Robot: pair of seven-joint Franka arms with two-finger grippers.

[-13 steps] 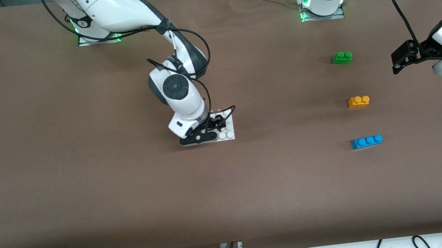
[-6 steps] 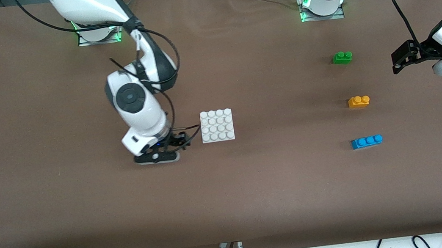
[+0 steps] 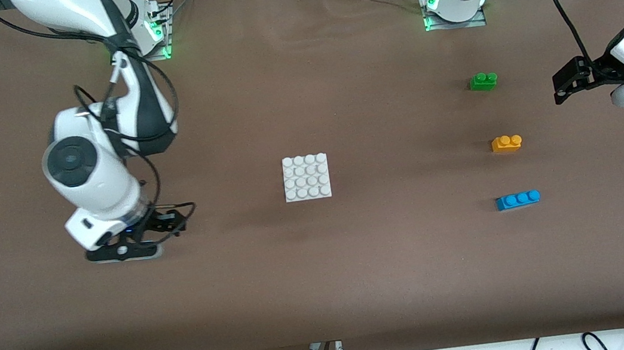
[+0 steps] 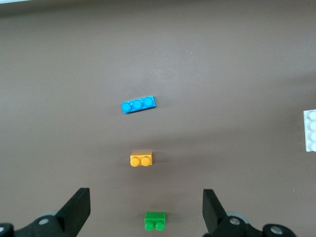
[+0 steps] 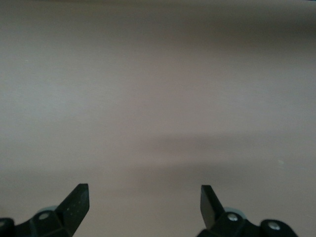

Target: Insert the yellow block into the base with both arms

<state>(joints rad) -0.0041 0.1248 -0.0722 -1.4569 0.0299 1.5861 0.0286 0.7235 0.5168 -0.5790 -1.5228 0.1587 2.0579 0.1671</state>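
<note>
The yellow block (image 3: 506, 143) lay on the table between the green brick (image 3: 483, 81) and the blue brick (image 3: 518, 199), well apart from the base (image 3: 306, 177). In the left wrist view the base was cut off at the edge. The left gripper (image 3: 564, 87) waited with fingers wide, holding nothing. The right gripper (image 3: 165, 224) hung over bare table toward the right arm's end, also spread wide and empty.

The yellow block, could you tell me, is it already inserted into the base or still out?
Out. The yellow block lies on the table toward the left arm's end, well apart from the base, whose studs are all bare.
</note>
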